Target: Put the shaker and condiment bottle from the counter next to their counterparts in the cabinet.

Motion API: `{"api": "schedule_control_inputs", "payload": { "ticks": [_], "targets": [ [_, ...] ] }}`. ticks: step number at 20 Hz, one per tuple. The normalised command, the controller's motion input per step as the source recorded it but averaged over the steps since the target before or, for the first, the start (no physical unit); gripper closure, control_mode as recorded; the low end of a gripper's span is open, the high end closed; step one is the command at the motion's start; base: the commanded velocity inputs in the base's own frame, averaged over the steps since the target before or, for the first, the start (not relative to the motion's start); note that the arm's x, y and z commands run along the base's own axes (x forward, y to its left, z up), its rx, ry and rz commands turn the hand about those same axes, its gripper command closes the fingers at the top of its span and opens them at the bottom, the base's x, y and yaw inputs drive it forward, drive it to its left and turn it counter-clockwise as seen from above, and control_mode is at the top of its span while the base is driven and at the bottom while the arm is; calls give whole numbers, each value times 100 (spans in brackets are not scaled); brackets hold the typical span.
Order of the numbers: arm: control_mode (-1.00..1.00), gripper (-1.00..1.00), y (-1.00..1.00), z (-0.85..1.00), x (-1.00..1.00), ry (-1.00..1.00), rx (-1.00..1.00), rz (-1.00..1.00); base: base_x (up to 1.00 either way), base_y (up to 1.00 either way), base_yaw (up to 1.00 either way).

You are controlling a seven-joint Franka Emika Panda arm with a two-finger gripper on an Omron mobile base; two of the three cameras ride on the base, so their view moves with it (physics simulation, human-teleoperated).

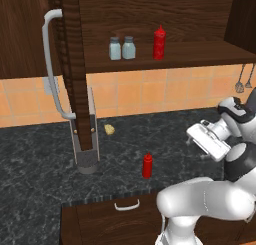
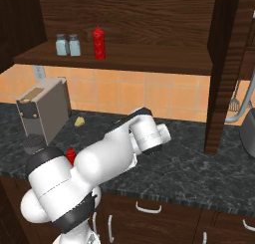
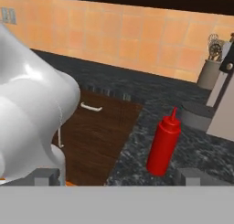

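Pincer nr slim red squeeze btl

I count two small pale blue-grey glass shakers with grey metal caps, one just beside the other on the cabinet shelf. I count two slim red squeeze bottles with pointed nozzle caps: one on that shelf, one on the dark marbled stone surface. I also see one small yellowish lump there.
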Motion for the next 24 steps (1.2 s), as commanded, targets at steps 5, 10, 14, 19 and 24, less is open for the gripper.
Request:
{"api": "schedule_control_inputs", "payload": {
  "ticks": [5, 10, 14, 19, 24],
  "targets": [
    [-100, -100, 20, -37, 0, -13, 2, 2, 0, 0, 0],
    [-100, -100, 28, -23, 2, -9, 1, 0, 0, 0, 0],
    [-100, -100, 24, 0, 12, 0, 1, 0, 0, 0, 0],
    [-100, -100, 29, -8, 15, 0, 0, 0, 0, 0, 0],
    [-100, -100, 26, -10, 12, 0, 4, -3, 0, 0, 0]
  ]
}}
